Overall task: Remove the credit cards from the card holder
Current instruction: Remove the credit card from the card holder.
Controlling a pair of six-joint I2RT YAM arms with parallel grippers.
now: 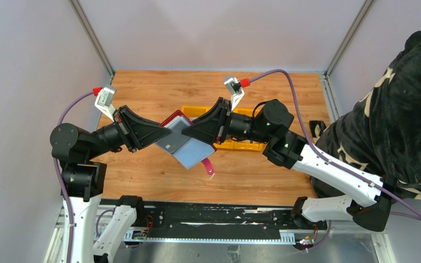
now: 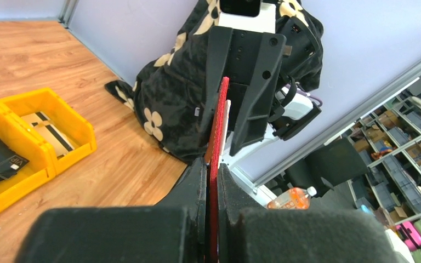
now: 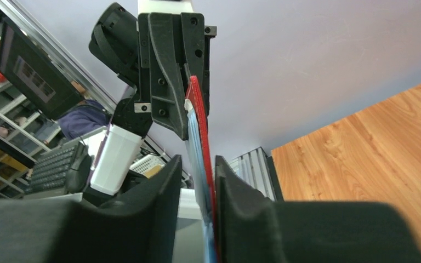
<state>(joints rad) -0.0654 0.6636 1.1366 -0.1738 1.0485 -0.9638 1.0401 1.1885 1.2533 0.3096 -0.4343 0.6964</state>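
Observation:
The dark red card holder point(image 1: 178, 118) hangs open above the table between both grippers, its grey-blue lining point(image 1: 193, 154) facing up and its pink-red tab point(image 1: 209, 167) dangling. A greyish credit card point(image 1: 171, 141) lies in its left half. My left gripper point(image 1: 161, 135) is shut on the holder's left edge; in the left wrist view point(image 2: 212, 167) the jaws pinch the red edge point(image 2: 222, 109). My right gripper point(image 1: 195, 131) straddles the right edge. In the right wrist view point(image 3: 197, 164) the holder point(image 3: 196, 109) lies against one finger, with a gap to the other.
A yellow three-compartment bin point(image 1: 242, 144) stands behind the holder, under the right arm. In the left wrist view the bin point(image 2: 60, 109) holds a dark card point(image 2: 0, 159) and a striped card point(image 2: 46, 126). A black flowered cloth point(image 1: 400, 109) is heaped at the right edge.

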